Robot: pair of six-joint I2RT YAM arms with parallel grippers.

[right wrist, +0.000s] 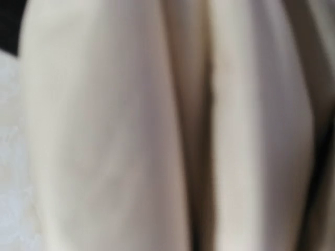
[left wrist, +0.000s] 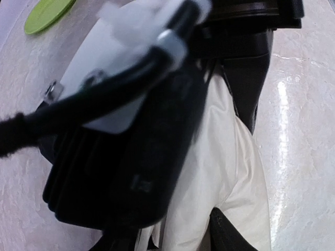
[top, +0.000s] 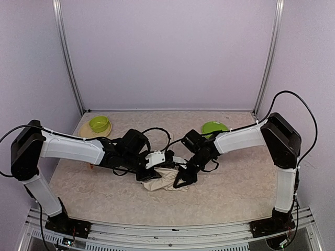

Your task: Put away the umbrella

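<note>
The umbrella [top: 166, 181] lies collapsed on the table between both arms, a crumpled cream bundle. Its shaft and handle are hidden. My left gripper [top: 150, 174] is at the bundle's left end. In the left wrist view the cream fabric [left wrist: 225, 167] runs between its fingers, with one dark fingertip [left wrist: 233, 235] pressed into the cloth; the right arm's black body blocks the left half of that view. My right gripper [top: 184, 179] is pressed down on the bundle's right end. The right wrist view is filled with blurred cream fabric [right wrist: 131, 125], and its fingers do not show.
A green bowl [top: 98, 123] sits on a beige plate [top: 86, 133] at the back left. A flat green plate [top: 214, 127] lies at the back right, also in the left wrist view [left wrist: 47, 13]. Purple walls enclose the table on three sides.
</note>
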